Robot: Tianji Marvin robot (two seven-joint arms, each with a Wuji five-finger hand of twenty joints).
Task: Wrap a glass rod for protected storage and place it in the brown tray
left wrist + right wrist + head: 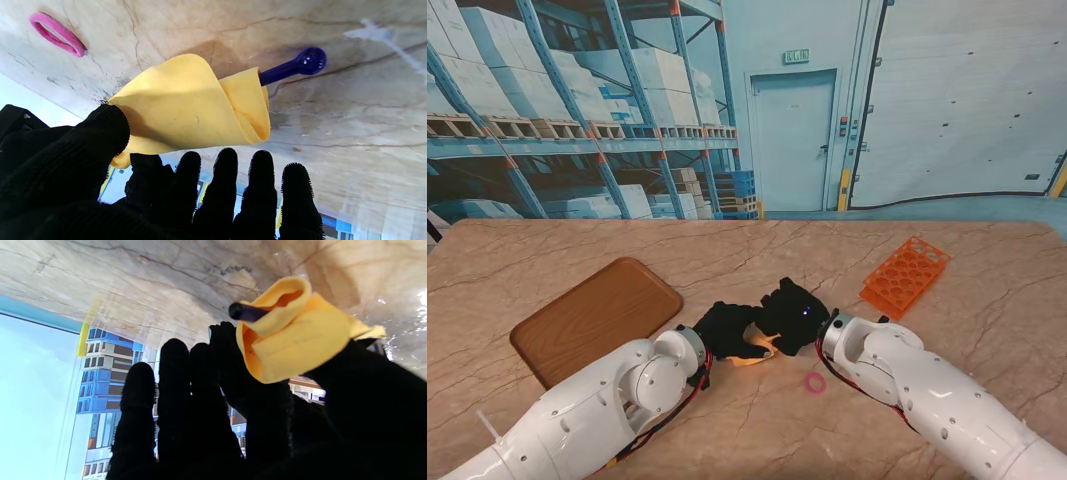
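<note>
The wrapping step was in hand: the dark blue glass rod (293, 66) lay rolled in a yellow cloth (190, 103) at bench (757, 250) centre, both rod ends poking out, the left hand (725, 328) pinching the roll with its thumb and the right hand (795, 310) clamping the other end. Next, I judged, the roll needed the pink band (814, 382), lying at five o'clock, before going to the brown tray (595, 318) at nine o'clock

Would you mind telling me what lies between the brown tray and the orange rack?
In the stand's view, both hands, left hand and right hand, meet there over the yellow cloth, between the brown tray and the orange rack.
</note>
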